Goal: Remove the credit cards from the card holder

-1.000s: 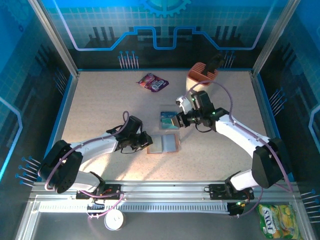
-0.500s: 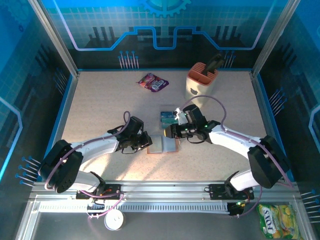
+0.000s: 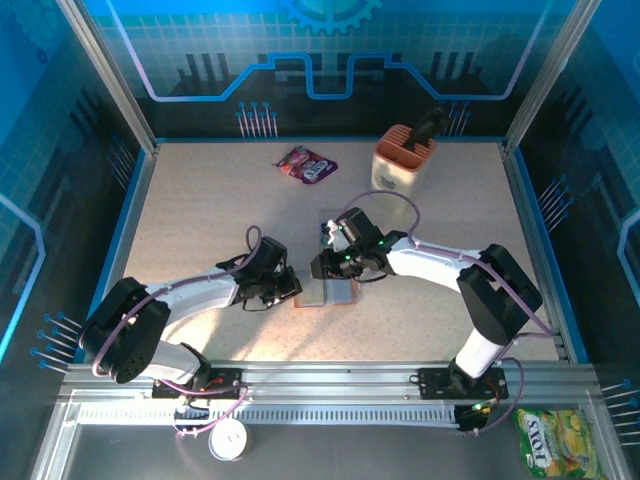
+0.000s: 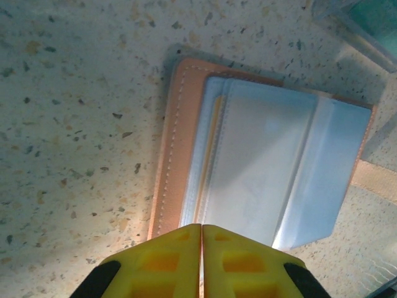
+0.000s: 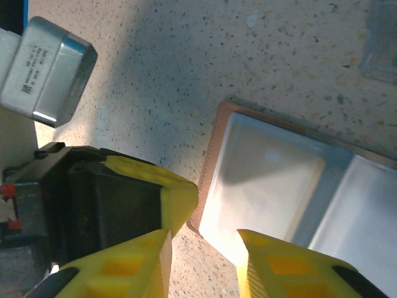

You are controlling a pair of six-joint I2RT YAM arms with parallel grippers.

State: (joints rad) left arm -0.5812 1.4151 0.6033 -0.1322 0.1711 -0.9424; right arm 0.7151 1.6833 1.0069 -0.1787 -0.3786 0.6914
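The card holder (image 3: pixel 327 292) lies open on the table, tan leather rim with grey-blue pockets (image 4: pixel 267 167). A thin orange card edge (image 4: pixel 214 127) peeks from its left pocket. My left gripper (image 3: pixel 293 286) is nearly shut, its yellow tips (image 4: pixel 202 228) resting close together on the holder's near edge. My right gripper (image 3: pixel 322 268) is open, its fingers (image 5: pixel 201 251) straddling the holder's corner (image 5: pixel 214 186) right beside the left gripper's finger (image 5: pixel 177 194). Teal credit cards (image 3: pixel 327 235) lie on the table just behind the holder, partly hidden by the right arm, and show again in the left wrist view (image 4: pixel 372 15).
A peach tool caddy (image 3: pixel 400 165) stands at the back right, and a purple snack packet (image 3: pixel 305 165) lies at the back centre. A green snack bag (image 3: pixel 550 440) sits outside the frame at the lower right. Blue walls ring the table.
My right gripper has swung left and down from beside the teal cards to the holder's left part. The left gripper stayed on the holder's edge and closed a little further.
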